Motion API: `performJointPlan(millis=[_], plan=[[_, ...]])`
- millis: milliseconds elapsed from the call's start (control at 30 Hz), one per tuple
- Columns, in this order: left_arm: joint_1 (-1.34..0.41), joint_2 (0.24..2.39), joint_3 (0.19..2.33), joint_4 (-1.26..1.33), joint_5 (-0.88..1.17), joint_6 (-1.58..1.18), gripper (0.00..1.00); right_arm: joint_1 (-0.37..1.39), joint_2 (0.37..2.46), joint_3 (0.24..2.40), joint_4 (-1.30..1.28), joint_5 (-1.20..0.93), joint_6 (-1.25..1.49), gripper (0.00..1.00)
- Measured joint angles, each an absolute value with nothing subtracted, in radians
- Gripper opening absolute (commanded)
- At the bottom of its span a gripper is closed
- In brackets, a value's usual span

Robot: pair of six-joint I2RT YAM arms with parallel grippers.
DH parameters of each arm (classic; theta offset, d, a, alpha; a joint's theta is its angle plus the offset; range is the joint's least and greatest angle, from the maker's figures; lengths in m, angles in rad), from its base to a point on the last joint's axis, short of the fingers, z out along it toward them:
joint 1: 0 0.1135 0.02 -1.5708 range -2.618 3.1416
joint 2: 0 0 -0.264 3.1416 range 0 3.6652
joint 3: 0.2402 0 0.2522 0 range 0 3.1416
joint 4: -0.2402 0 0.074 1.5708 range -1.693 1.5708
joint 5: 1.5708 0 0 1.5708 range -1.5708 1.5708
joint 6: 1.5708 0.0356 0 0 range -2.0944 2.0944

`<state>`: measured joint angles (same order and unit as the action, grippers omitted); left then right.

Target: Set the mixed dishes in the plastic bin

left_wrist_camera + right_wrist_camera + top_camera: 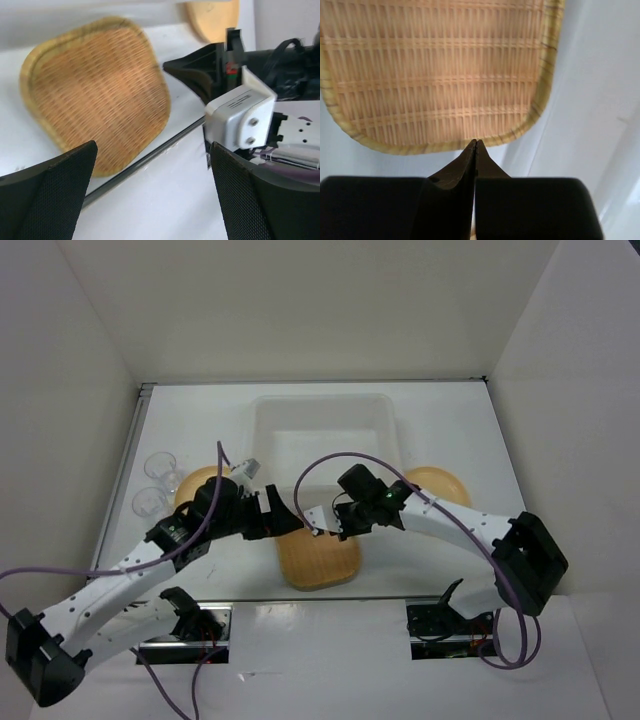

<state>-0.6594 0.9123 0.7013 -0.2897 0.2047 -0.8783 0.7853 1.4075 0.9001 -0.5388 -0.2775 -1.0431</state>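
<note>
tray (pixel 440 70) lies flat; left fingers (pixel 50 195) spread wide, right fingers (pixel 451 176) pressed together.

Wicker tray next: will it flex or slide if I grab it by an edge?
The tray looks tightly woven with a bound raised rim, so it is probably light and fairly stiff. It lies flat on the smooth table, so a push likely slides it rather than tips it. The low rim may give jaws little bite.

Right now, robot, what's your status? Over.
Left hand open, empty. Right hand shut beside wicker tray rim. Tray on table, outside bin. Hands close together.
</note>
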Motion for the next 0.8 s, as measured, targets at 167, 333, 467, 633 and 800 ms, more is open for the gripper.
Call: performJointPlan(millis=[167, 333, 467, 633, 800], plan=[[-0.653, 0.764, 0.549, -0.348, 0.185, -0.979, 1.0, 0.809, 1.454, 0.9, -0.543, -0.283, -1.037, 0.0], [-0.653, 0.583, 0.437, -0.455, 0.176, -1.083, 1.0, 0.809, 1.532, 0.889, -0.535, -0.262, -1.037, 0.0], [-0.653, 0.431, 0.4, -0.488, 0.173, -1.156, 1.0, 0.809, 1.547, 0.878, -0.527, -0.257, -1.037, 0.0], [-0.653, 0.387, 0.392, -0.519, 0.165, -1.196, 1.0, 0.809, 1.573, 0.879, -0.488, -0.258, -1.037, 0.0], [-0.653, 0.533, 0.392, -0.508, 0.157, -1.203, 1.0, 0.812, 1.586, 0.881, -0.462, -0.257, -1.037, 0.0]])
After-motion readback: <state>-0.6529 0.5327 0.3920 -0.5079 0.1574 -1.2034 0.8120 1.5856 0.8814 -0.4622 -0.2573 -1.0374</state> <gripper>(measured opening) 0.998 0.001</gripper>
